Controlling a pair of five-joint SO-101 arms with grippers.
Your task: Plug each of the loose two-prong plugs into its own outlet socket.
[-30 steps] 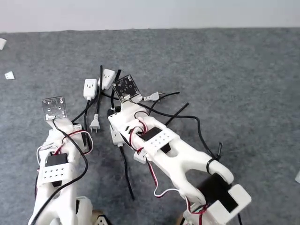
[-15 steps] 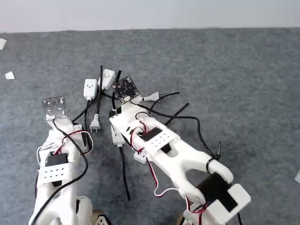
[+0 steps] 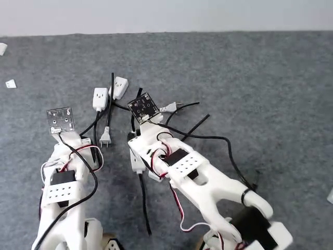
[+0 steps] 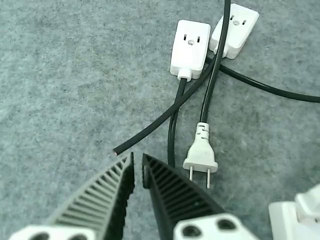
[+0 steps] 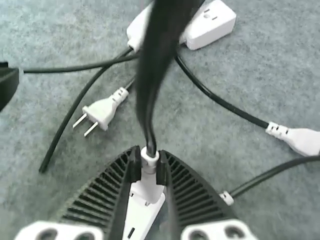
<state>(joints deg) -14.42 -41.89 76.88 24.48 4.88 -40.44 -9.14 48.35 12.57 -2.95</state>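
Note:
Two white outlet sockets (image 3: 99, 98) (image 3: 119, 87) lie side by side on the grey carpet; the left wrist view shows them as one socket (image 4: 190, 45) and its neighbour (image 4: 235, 22). A loose white two-prong plug (image 4: 201, 155) (image 3: 105, 138) lies just ahead of my left gripper (image 4: 137, 157), which is shut with nothing in it. My right gripper (image 5: 148, 152) is shut on another white plug (image 5: 145, 187) (image 3: 138, 162), whose black cord rises in front of the camera. A third plug (image 5: 300, 137) (image 3: 167, 108) lies off to one side.
Black cords (image 3: 203, 136) cross the carpet between and around the arms. One cut cord end (image 4: 116, 151) lies close to the left gripper's fingertips. Small white scraps (image 3: 10, 83) sit at the far left.
My right arm has pulled back a little toward the near edge with the plug in it, and its cord has shifted along. The left arm has not moved.

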